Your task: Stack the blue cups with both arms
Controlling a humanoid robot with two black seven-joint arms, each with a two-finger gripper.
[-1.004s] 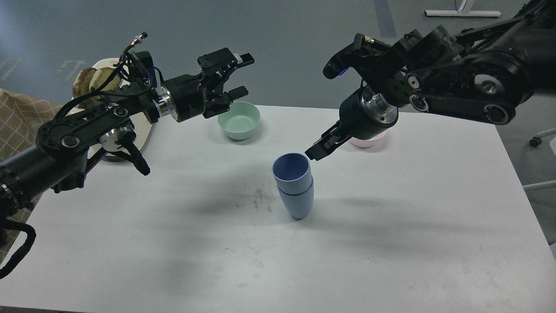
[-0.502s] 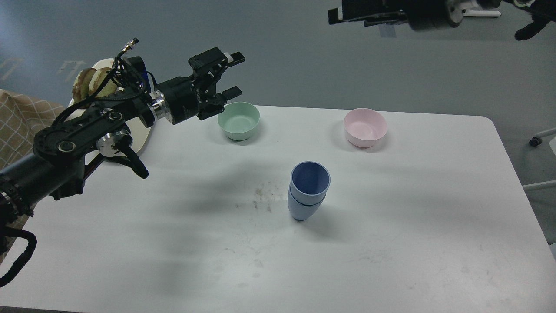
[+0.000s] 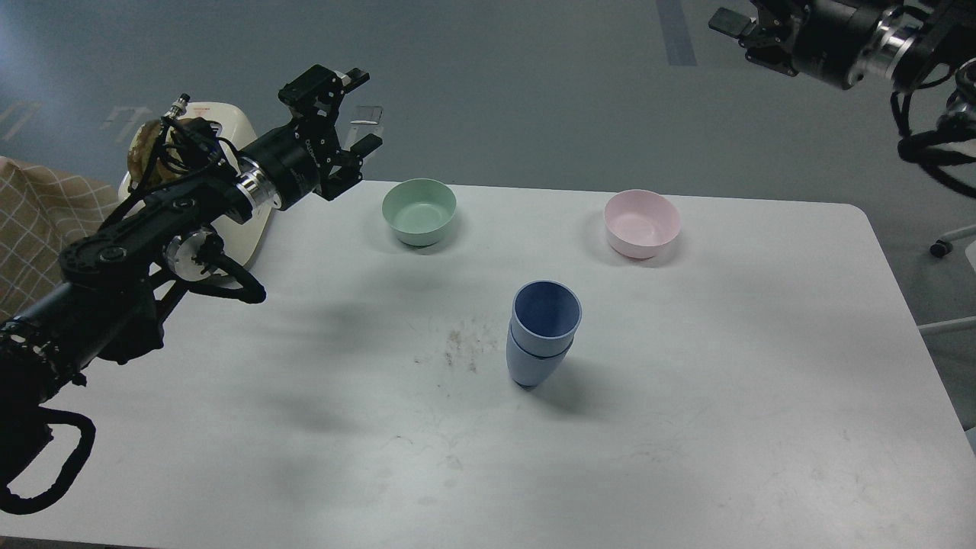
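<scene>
Blue cups [image 3: 543, 335] nested, stack upright mid-table [image 3: 686, 427], nothing gripping it. Left gripper [image 3: 358, 110] raised beyond table's far-left edge, fingers spread, empty. Right gripper [image 3: 732, 27] high at top right, pointing left; finger spacing unclear.

faint white lettering on left gripper [image 3: 357, 114] body — too small, unreadable

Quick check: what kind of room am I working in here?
Probably a lab or office test space: a plain white table on a grey floor, a chair caster at right, and cups and bowls laid out.
</scene>
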